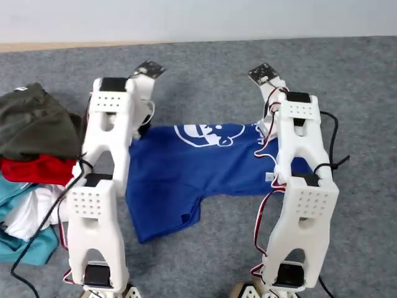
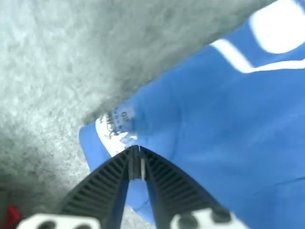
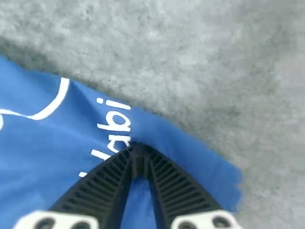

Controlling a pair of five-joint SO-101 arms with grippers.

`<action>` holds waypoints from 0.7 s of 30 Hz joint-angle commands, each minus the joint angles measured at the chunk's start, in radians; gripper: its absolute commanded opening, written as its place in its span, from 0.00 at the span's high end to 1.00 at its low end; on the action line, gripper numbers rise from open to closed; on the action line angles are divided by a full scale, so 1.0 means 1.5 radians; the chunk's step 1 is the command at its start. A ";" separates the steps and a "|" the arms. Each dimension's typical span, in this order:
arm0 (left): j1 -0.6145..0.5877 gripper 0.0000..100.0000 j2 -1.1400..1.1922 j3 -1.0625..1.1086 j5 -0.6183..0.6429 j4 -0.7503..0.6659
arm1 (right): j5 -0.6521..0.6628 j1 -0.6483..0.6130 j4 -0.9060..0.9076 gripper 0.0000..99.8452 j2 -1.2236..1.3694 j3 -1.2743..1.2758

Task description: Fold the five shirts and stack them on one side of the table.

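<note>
A blue shirt [image 1: 186, 167] with a white print lies spread on the grey table between my two arms. My left gripper [image 2: 135, 160] is shut on the shirt's collar edge, beside the white neck label [image 2: 116, 125]. My right gripper [image 3: 138, 155] is shut on the shirt's far edge, by the white lettering [image 3: 112, 129]. In the high view the left arm [image 1: 105, 180] covers the shirt's left side and the right arm [image 1: 301, 180] its right side. A pile of unfolded shirts lies at the table's left: dark olive [image 1: 34, 124], red [image 1: 37, 169], white and teal [image 1: 22, 223].
Grey carpet-like table surface [image 1: 205, 74] stretches bare beyond the blue shirt up to the far edge. Loose cables [image 1: 332, 155] hang off both arms. The shirt pile crowds the left arm's base.
</note>
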 commanded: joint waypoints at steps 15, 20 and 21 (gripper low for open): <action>0.114 0.99 -0.052 0.010 0.028 0.066 | -0.066 -0.040 0.264 0.99 -0.203 -0.036; 0.110 0.99 -0.051 0.041 0.028 0.066 | -0.101 0.004 0.289 0.99 -0.150 -0.035; 0.110 0.99 -0.051 0.042 0.028 0.068 | -0.106 0.015 0.285 0.99 -0.136 -0.037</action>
